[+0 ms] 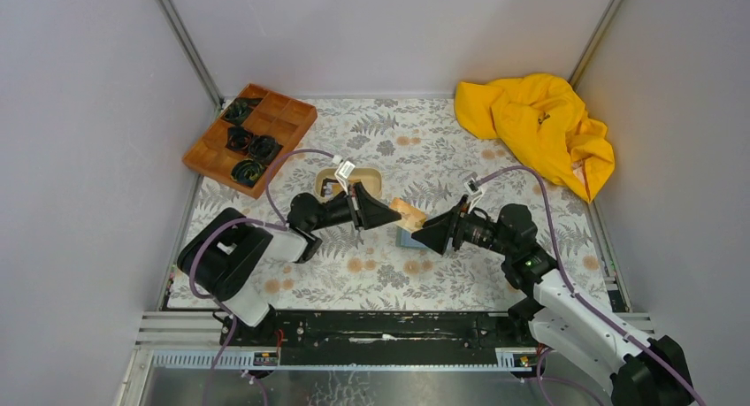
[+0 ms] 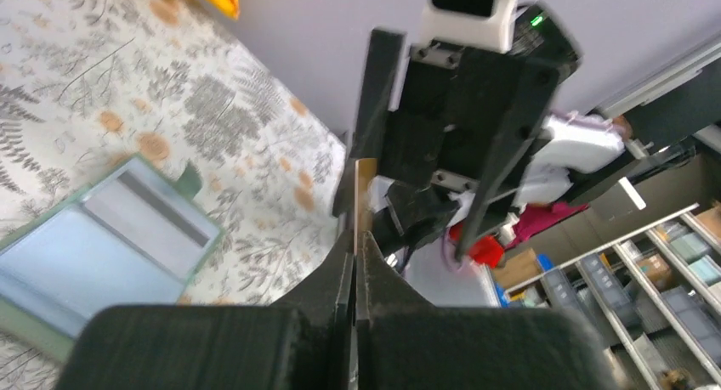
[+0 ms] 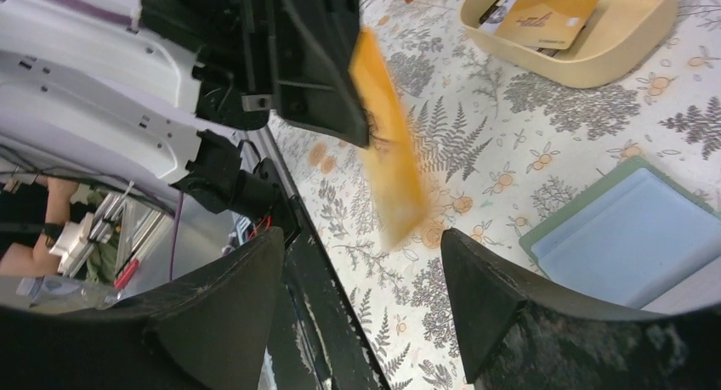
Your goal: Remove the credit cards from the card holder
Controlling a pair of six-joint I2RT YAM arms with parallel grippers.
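Thin, stiff tan-orange credit card (image 1: 409,213) pinched edge-on in clenched left tool (image 1: 390,215), above open blue-grey card holder (image 1: 409,239) on fern-print desk (image 1: 460,273); right tool (image 1: 422,233) released, empty; light, slippery, best gripped at short edge.

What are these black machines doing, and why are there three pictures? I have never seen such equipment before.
They are two robot arms fixed at the near edge of a table covered with a fern-patterned cloth. One picture looks down from above; the other two come from small cameras on each wrist, so each shows its own fingers.

The left gripper is shut on an orange credit card, holding it above the table. The right gripper faces it with its jaws open, the card between them but not gripped.

Below lies the open card holder, light blue inside. A beige tray already holds other cards. Further back are a wooden compartment tray with dark items and a crumpled yellow cloth.
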